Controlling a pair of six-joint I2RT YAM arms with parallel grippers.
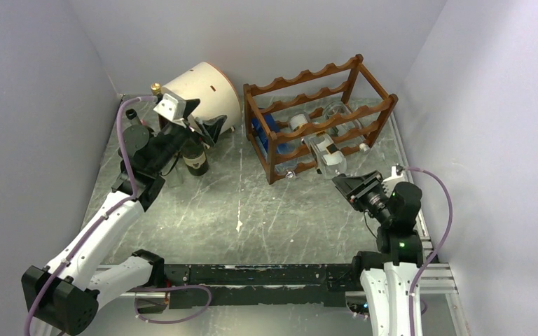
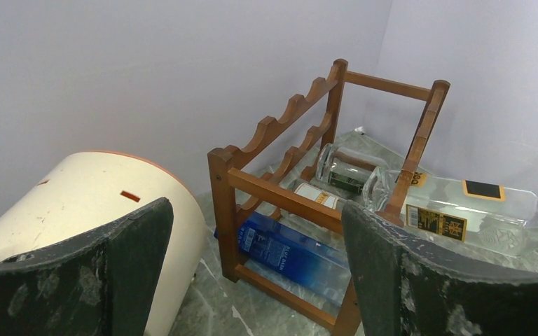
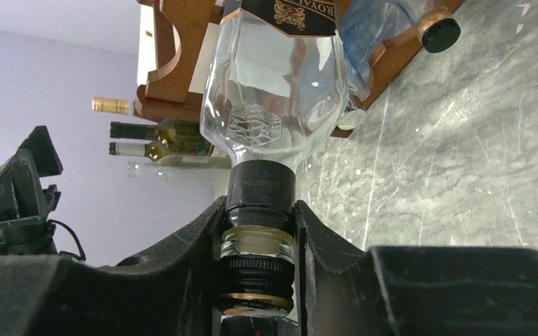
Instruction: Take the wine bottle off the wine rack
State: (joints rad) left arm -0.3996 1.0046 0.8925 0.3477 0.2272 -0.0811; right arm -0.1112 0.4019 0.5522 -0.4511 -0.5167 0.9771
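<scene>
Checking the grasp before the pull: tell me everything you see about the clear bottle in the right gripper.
The clear glass bottle has faceted shoulders, an embossed crest, a black-and-gold label, and a black collar and gold-ringed cap at the neck. It lies roughly on its side, body across a rail of the wine rack, neck sticking out of its near side. The right gripper is shut on the neck from both sides. Its tier is unclear.

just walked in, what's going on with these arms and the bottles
The right hand is shut on the neck of a clear bottle that lies in the rack, its neck end sticking out the front. The left hand is open, holding nothing, beside the cream drum and above some standing bottles. The clear bottle is not yet off the rack.
</scene>
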